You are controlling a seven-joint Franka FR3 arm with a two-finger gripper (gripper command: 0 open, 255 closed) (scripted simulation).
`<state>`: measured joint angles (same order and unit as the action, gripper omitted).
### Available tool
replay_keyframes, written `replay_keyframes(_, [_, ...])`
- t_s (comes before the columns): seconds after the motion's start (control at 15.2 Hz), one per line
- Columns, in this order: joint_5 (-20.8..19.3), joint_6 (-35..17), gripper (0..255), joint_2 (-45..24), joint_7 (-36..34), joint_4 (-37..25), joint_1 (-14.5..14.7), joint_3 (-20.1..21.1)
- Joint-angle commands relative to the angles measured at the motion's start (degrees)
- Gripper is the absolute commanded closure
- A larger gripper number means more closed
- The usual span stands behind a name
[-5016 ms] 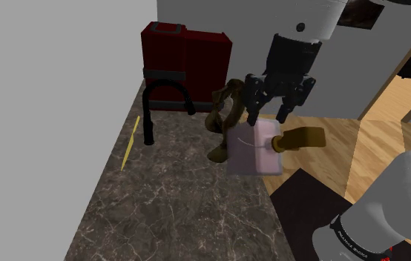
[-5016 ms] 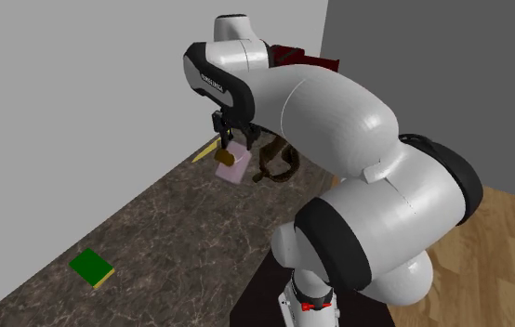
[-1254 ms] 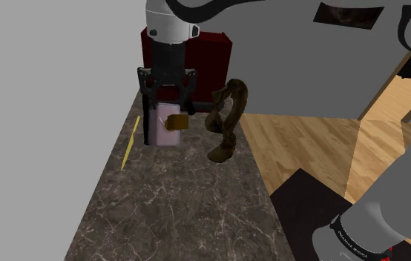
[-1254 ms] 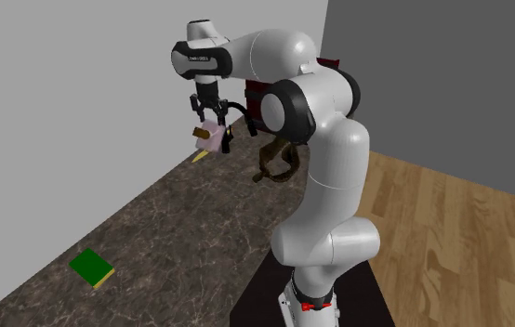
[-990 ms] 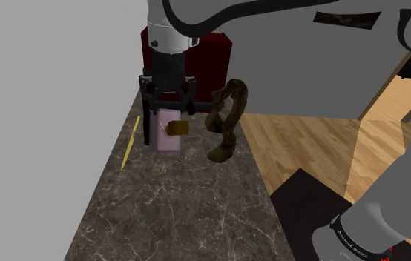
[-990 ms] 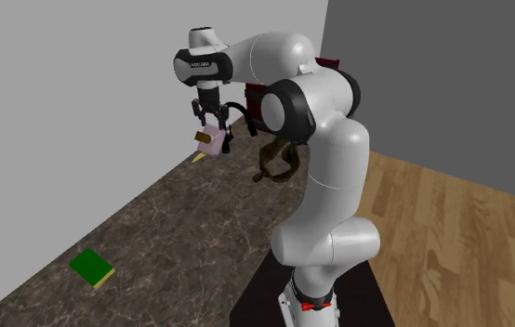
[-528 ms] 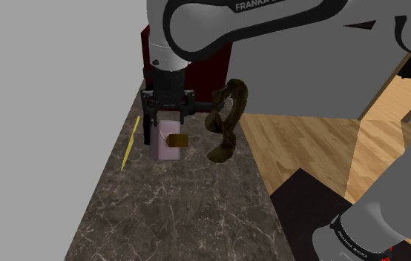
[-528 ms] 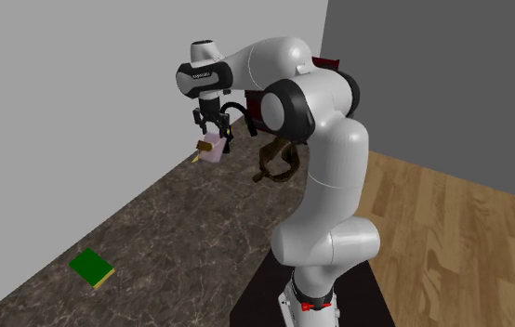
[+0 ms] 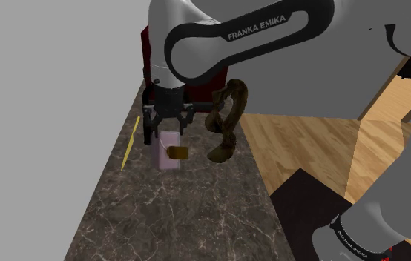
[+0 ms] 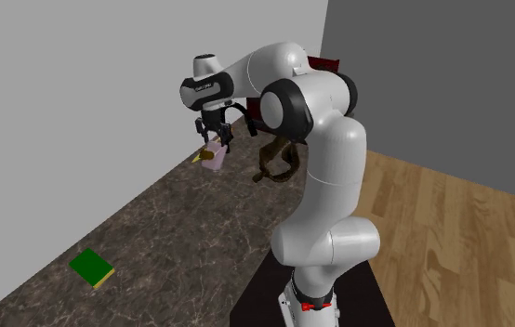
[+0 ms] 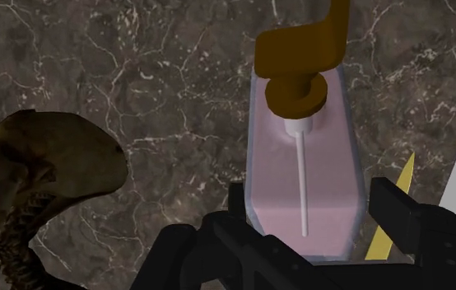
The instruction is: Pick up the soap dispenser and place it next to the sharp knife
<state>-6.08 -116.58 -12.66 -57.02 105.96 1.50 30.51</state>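
The dark veined-stone countertop ran along the grey wall, and the white Franka arm reached over its far end with the wrist pointing straight down. A brown, twisted skeletal ornament stood just beside the work spot on the shoulder view's right. The black two-finger gripper pinched the pale pink, translucent rectangular soap dispenser with a brown pump head across its body, and the wrist view showed the fingers pressed against its flanks. The bottle hung tilted, with the spout pointing towards the ornament, low over the stone. Whether any part of it already met the surface could not be made out from these angles. The thin yellow sharp knife lay flat near the wall, close to the bottle on the shoulder view's left but not touching it. The carry looked nearly complete, with only the set-down left to do. To do that well, the arm would probably need to descend slowly, let the bottle settle on the stone before parting the fingers, and avoid drifting towards the wall, so the bottle could not land on the blade. It should then lift straight up so the pump head did not snag.
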Motion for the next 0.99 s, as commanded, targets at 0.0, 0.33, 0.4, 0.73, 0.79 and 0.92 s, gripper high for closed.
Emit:
replay_keyframes(0.0, [-0.4,-1.3,255,-0.5,-0.3,0.9,0.1,-0.1])
replay_keyframes(0.33, [-1.4,-4.7,255,-2.1,-1.0,2.9,0.4,-0.4])
replay_keyframes(0.4, [-1.7,-5.4,255,-2.5,-1.1,3.2,0.5,-0.5])
replay_keyframes(0.73, [-2.9,-8.5,255,-4.3,-1.9,4.8,0.8,-0.9])
replay_keyframes(0.79, [-2.9,-8.5,255,-4.3,-1.9,4.8,0.8,-0.9])
replay_keyframes(0.92, [-2.9,-8.5,255,-4.3,-1.9,4.8,0.8,-0.9])
